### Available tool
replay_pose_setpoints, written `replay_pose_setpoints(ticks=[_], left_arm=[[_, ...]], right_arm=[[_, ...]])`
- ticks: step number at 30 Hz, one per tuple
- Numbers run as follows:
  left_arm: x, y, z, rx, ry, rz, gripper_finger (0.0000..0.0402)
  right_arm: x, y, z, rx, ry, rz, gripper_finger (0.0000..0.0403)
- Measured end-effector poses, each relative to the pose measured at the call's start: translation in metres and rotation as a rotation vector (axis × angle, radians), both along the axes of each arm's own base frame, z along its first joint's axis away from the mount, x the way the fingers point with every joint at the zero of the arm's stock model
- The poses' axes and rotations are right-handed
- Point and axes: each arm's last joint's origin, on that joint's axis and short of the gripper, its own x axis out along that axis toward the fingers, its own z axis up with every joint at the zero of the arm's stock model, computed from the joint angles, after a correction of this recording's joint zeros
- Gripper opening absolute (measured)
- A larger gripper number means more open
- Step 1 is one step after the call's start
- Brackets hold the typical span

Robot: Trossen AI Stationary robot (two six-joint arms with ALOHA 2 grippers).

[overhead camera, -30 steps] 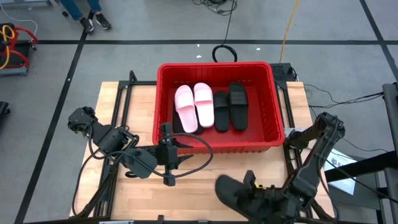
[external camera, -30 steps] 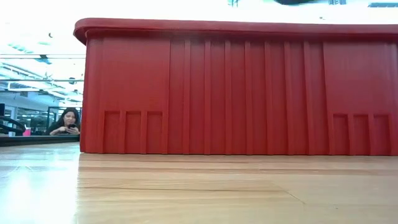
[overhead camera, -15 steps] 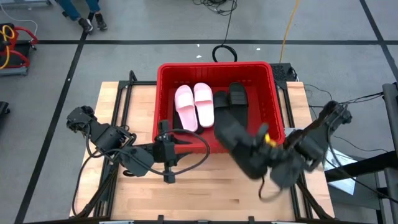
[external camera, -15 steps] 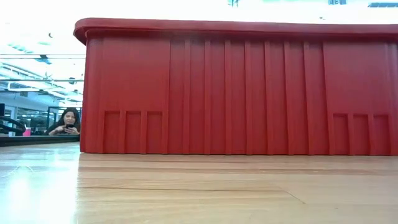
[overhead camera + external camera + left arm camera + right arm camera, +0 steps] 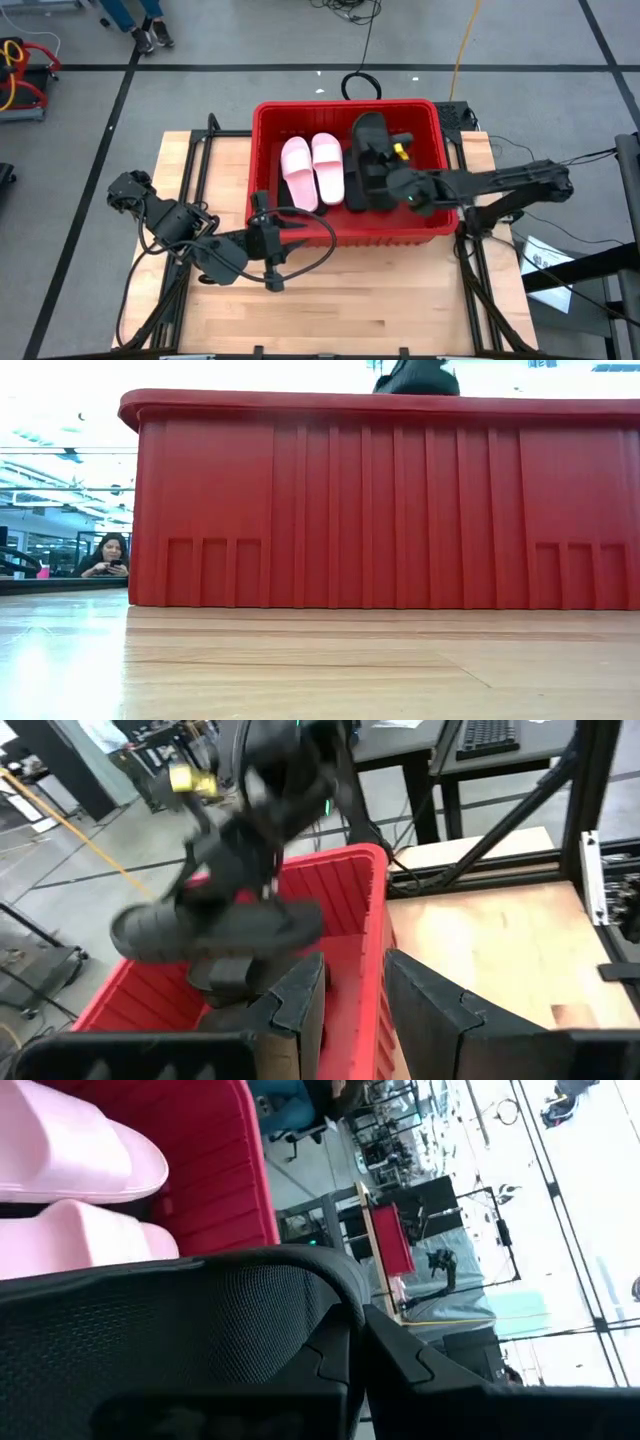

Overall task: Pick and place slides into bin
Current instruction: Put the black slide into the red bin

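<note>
The red bin (image 5: 443, 205) stands at the table's far middle. In it two pink slides (image 5: 312, 170) lie side by side, with black slides (image 5: 357, 192) to their right. My right gripper (image 5: 388, 172) reaches in from the right, shut on another black slide (image 5: 215, 925), which hangs over the bin's right half. The low view shows it dark above the rim (image 5: 415, 378). My left gripper (image 5: 295, 230) waits open just above the bin's near wall, with nothing between its fingers (image 5: 300, 1005). My right gripper holds the black slide near the middle of its length (image 5: 255, 895), coming at it nearly level from the right. The textured black part (image 5: 300, 1295) runs in between the fingers, but which part that is I cannot tell. The slide hangs about level, clear of the bin.
Bare wooden tabletop (image 5: 340, 300) lies between the bin and the near edge. The bin's near wall (image 5: 380, 510) fills the low view. A person (image 5: 108, 555) sits far off in the room behind the table. Metal frame rails (image 5: 195, 160) run along the table's sides.
My right gripper has swung from the table's near edge toward the far edge and up over the bin's near wall, turning as it went. It stays shut on the black slide, which has come from well above the near table to above the bin's right half.
</note>
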Motion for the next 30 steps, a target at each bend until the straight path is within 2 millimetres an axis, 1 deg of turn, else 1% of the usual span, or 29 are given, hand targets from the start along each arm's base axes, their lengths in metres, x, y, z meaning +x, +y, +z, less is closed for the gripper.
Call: replay_pose_setpoints(ticks=[4,8,12,15,19,22,26,28,30], left_arm=[[0.000,0.000,0.000,-0.006,-0.008,0.014,0.0113],[0.000,0.001,0.000,-0.019,-0.012,0.021,0.0113],[0.001,0.002,0.000,-0.019,-0.012,0.025,0.0113],[0.003,0.006,0.000,-0.032,-0.017,0.043,0.0113],[0.006,0.012,0.000,-0.043,-0.021,0.068,0.0113],[0.008,0.016,0.000,-0.043,-0.021,0.084,0.0113],[0.011,0.022,0.000,-0.044,-0.022,0.103,0.0113],[0.013,0.025,0.000,-0.048,-0.022,0.108,0.0113],[0.013,0.026,0.000,-0.049,-0.022,0.112,0.0113]], right_arm=[[0.008,-0.025,-0.035,-0.058,-0.008,-0.001,0.0001],[0.003,-0.045,-0.069,-0.118,-0.031,-0.020,0.0001],[-0.006,-0.056,-0.094,-0.138,-0.025,-0.010,0.0001],[-0.012,-0.060,-0.114,-0.098,-0.004,0.010,0.0001],[-0.015,-0.063,-0.124,-0.041,-0.043,0.018,0.0001],[-0.014,-0.068,-0.129,-0.031,-0.033,0.000,0.0001],[-0.006,-0.071,-0.140,0.010,-0.050,0.047,0.0001],[-0.001,-0.072,-0.150,-0.009,0.005,0.051,0.0001],[0.003,-0.073,-0.155,-0.046,0.040,0.026,0.0001]])
